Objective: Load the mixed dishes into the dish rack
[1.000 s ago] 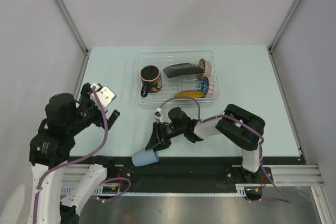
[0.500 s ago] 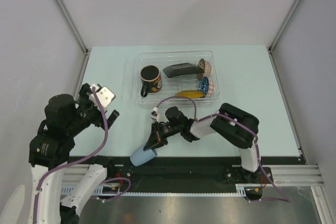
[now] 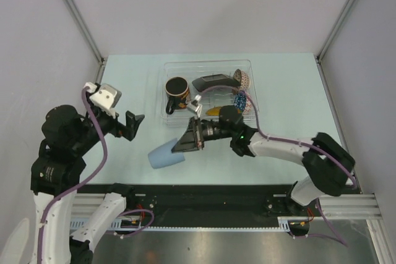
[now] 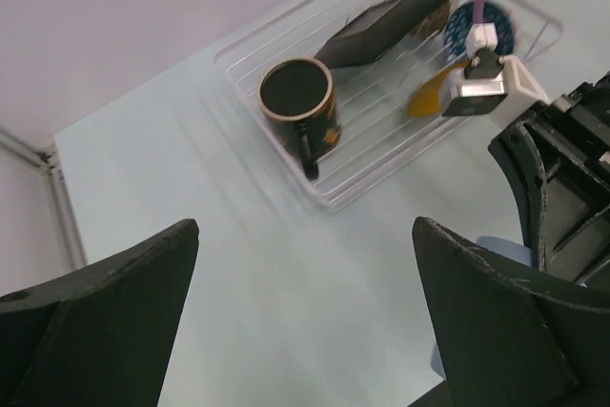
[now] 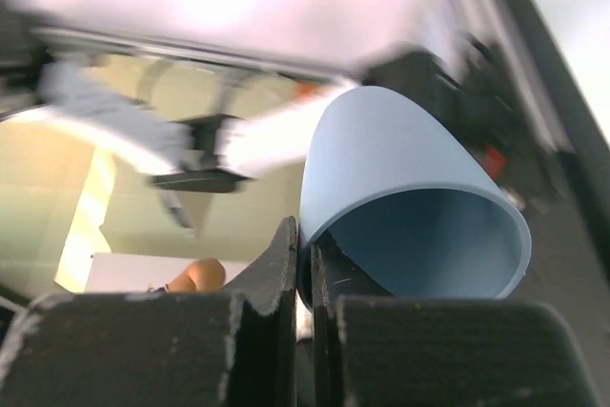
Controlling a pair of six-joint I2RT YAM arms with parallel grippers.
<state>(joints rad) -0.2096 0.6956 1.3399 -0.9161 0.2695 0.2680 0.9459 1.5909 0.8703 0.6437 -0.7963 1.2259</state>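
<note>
Right gripper (image 3: 184, 146) pinching light-blue cup (image 3: 165, 156) rim; left gripper (image 3: 135, 126) jaws wide

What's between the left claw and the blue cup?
Only bare table, in the top view. The left gripper is open; the right gripper pinches the cup by its rim.

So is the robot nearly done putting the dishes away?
Nearly. The mug, black plate, pink bowl, blue bowl and yellow saucer sit in the dish rack. The right gripper is pinching the light-blue cup by its rim, outside the rack. Only that cup is left to go in. The left gripper is open and empty.
</note>
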